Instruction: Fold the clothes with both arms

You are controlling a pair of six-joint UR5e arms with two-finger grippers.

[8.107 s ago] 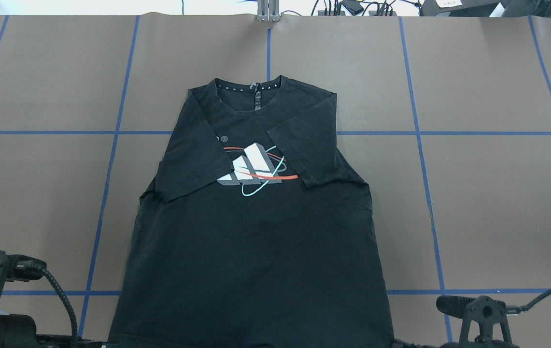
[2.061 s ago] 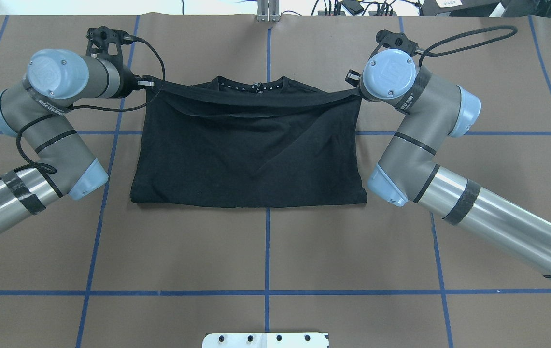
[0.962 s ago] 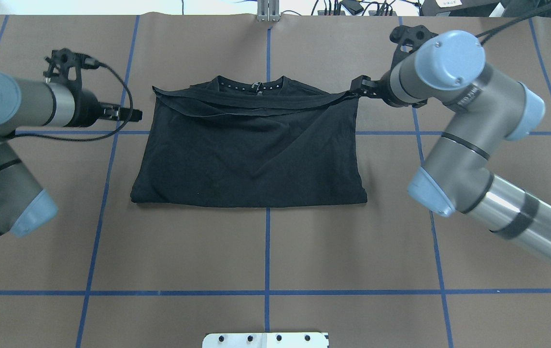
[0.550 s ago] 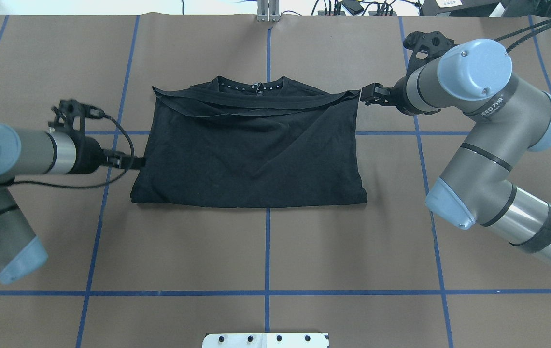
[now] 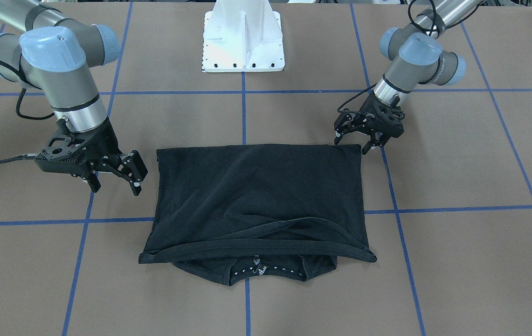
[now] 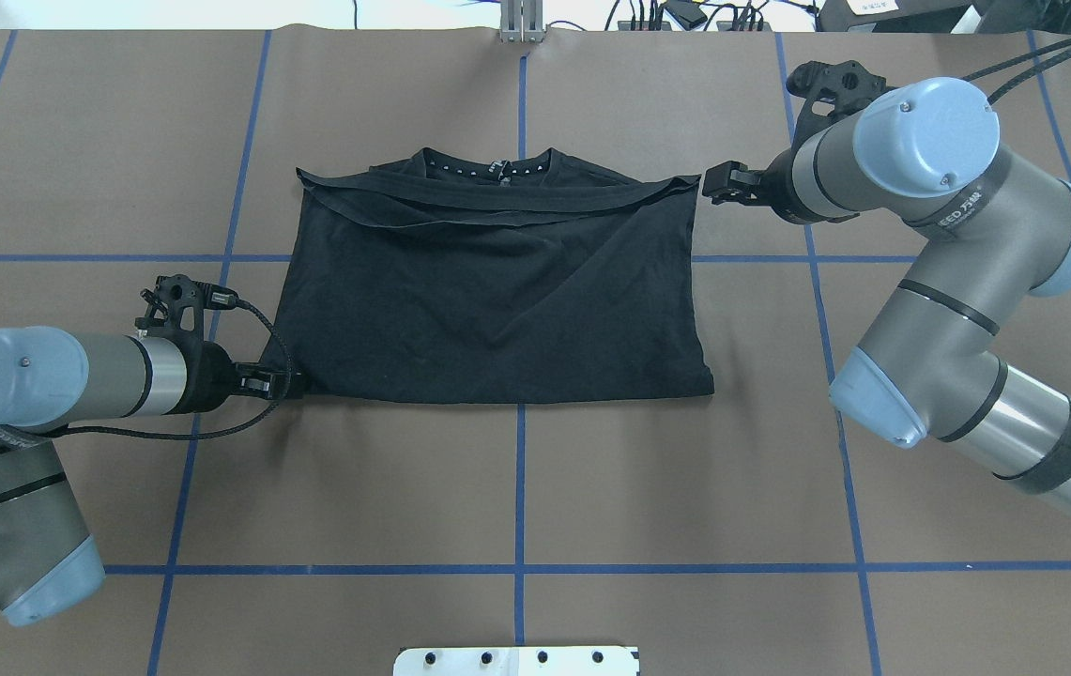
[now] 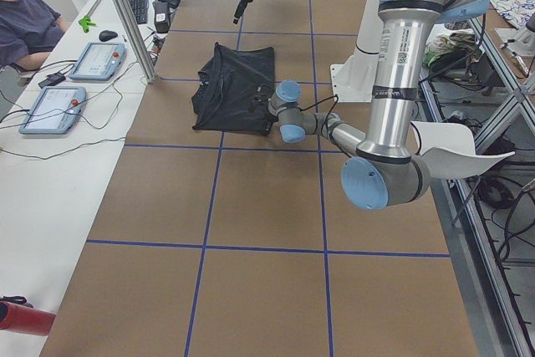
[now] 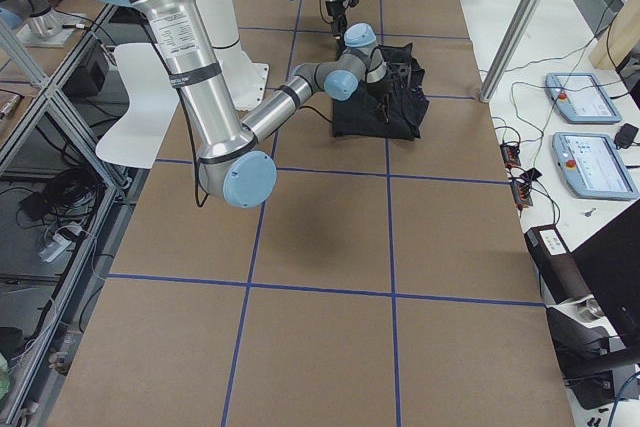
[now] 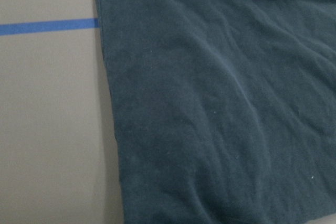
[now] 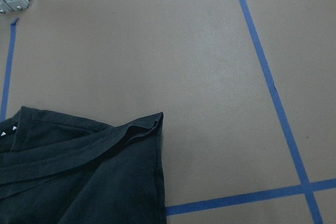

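As the task stands: one crosswise fold looks done; you have the shirt doubled, its hem laid up near the collar.
Bearings: clock read from overhead, 12 o'clock pointing away from the robot.
Place of shirt: flat on the table, centre, a little toward 12 o'clock; collar edge at 12, fold at 6.
Condition of shirt: top layer wrinkled; hem sags in the middle and stops short of the collar, which shows beyond it.
Tool, left gripper: fingers apart, holding nothing, at the shirt's 7 o'clock corner; whether it touches the cloth I cannot tell.
Tool, right gripper: fingers apart, holding nothing, just beside the 1 o'clock corner, off the cloth.
Left to do: by my judgement at least one more fold, likely side to side, to make a compact packet.
Next grip: judged, the left gripper looks placed to take the 7 o'clock corner; you would want the right on the corner at 5.
Containers: none that I can make out on the table; no contents to list.
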